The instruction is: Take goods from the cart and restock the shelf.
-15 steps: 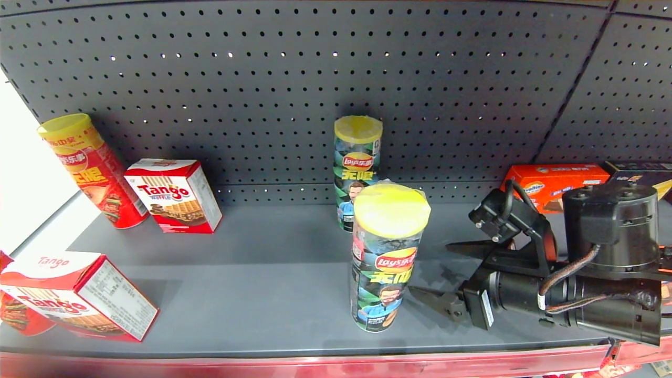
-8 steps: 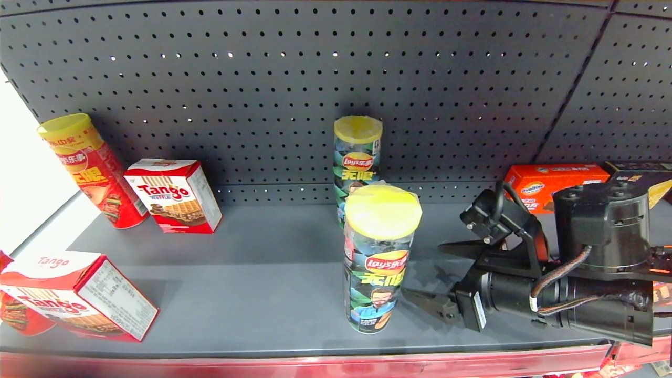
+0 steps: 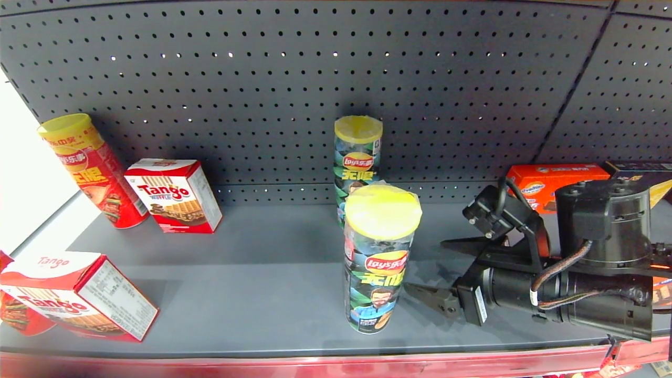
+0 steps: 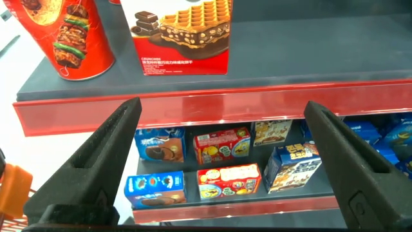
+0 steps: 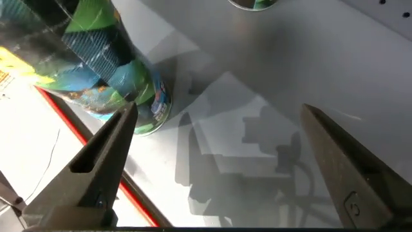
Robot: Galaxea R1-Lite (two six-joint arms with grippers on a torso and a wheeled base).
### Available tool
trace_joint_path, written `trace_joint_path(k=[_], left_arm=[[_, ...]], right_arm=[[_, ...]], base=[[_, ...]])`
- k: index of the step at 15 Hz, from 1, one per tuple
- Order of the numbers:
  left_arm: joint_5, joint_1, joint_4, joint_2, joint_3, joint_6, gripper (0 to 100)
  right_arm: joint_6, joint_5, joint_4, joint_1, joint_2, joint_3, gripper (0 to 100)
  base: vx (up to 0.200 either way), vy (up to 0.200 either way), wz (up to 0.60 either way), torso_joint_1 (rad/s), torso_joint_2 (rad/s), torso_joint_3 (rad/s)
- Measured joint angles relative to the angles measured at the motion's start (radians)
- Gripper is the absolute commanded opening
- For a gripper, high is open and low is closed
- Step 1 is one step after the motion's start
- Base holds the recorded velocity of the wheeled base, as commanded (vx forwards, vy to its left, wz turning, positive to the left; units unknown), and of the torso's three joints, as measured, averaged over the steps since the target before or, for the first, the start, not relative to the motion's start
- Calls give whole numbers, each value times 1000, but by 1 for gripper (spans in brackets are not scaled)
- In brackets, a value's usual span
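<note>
The green cylindrical crisp can with the yellow plastic lid (image 3: 378,262) shifted slightly leftward near the front of the grey metal shelf (image 3: 252,294). The black right gripper (image 3: 425,264) followed it left, then drew back a little.

Left gripper (image 4: 222,105) spread wide before shelf (image 4: 309,45); red can (image 4: 74,38) beside waffle box (image 4: 183,35); boxed snacks (image 4: 222,145) below.

Finishes noted.
You have a matt grey shelf (image 3: 252,283) and perforated back panel (image 3: 315,68); the front can (image 3: 377,273) carries a glossy wrap and yellow plastic lid (image 3: 382,211); the wafer box (image 3: 176,194) is glossy card.
</note>
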Motion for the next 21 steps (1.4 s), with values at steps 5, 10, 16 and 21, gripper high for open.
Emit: trace_joint_path(k=[5, 10, 16, 21], left_arm=[[0, 0, 0, 0, 0, 0, 100], [-3, 0, 1, 0, 0, 0, 100], [-3, 0, 1, 0, 0, 0, 100], [-2, 0, 1, 0, 0, 0, 100]], right_arm=[[0, 0, 1, 39, 3, 8, 100], [1, 0, 0, 23, -3, 5, 100], [0, 0, -2, 10, 11, -22, 100], [-1, 0, -1, 31, 21, -19, 100]], base=[[0, 0, 0, 0, 0, 0], [0, 0, 0, 0, 0, 0], [0, 0, 0, 0, 0, 0], [0, 0, 0, 0, 0, 0]])
